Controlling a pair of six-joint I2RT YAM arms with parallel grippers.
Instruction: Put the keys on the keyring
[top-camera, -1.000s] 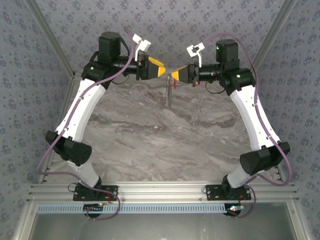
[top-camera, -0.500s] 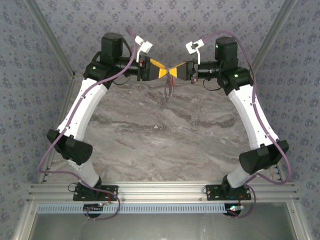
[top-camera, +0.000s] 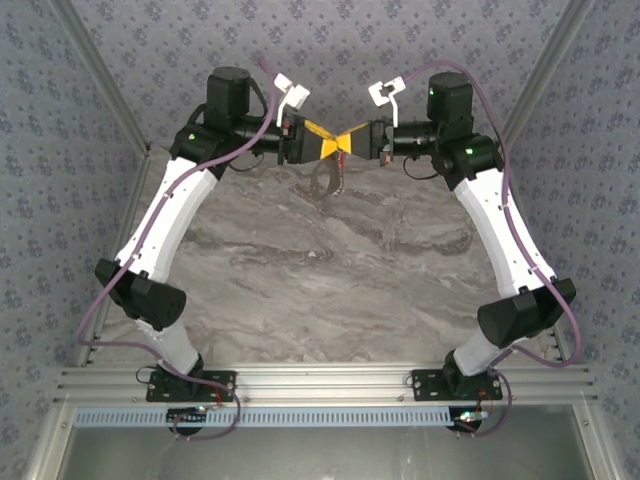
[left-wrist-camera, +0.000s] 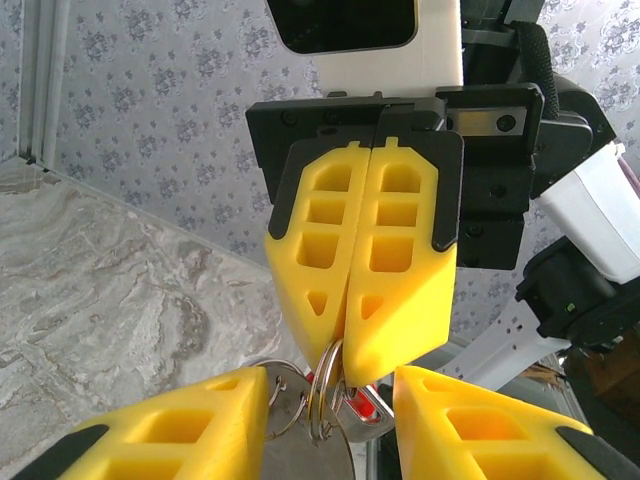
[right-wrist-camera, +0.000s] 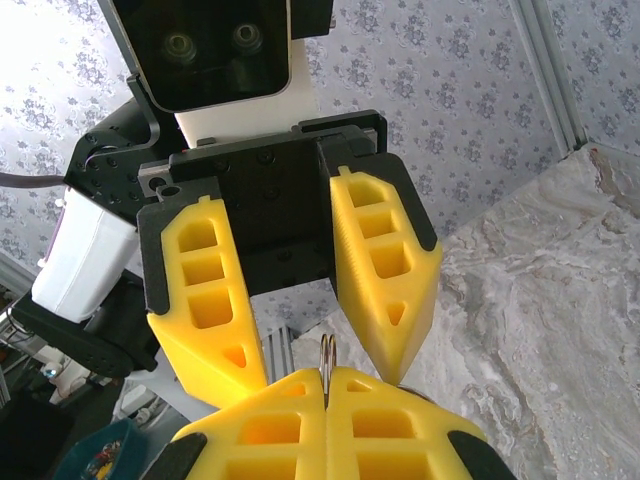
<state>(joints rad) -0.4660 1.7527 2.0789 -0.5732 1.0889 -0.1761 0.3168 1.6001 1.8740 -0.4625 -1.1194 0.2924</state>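
Observation:
My right gripper (right-wrist-camera: 325, 385) is shut on the keyring (right-wrist-camera: 326, 352), a thin double wire loop standing edge-on out of its pads. In the left wrist view the same shut right gripper (left-wrist-camera: 346, 362) pinches the keyring (left-wrist-camera: 322, 395) from above. Silver keys (left-wrist-camera: 300, 445) and a small red piece (left-wrist-camera: 372, 408) hang off the loop. My left gripper (left-wrist-camera: 328, 388) faces it tip to tip, jaws apart on either side of the bunch. From above, the left gripper (top-camera: 326, 148) and right gripper (top-camera: 351, 143) meet over the table's far edge, with the keys (top-camera: 328, 182) dangling below.
The marble table (top-camera: 320, 270) lies beneath both arms. Patterned walls close in at the back and sides, with a metal frame post (top-camera: 100, 90) at the left. The arm bases sit on an aluminium rail (top-camera: 320, 385) at the near edge.
Both grippers have barely moved and are tip to tip. The hanging bunch has swung up shorter. The left jaws have narrowed somewhat.

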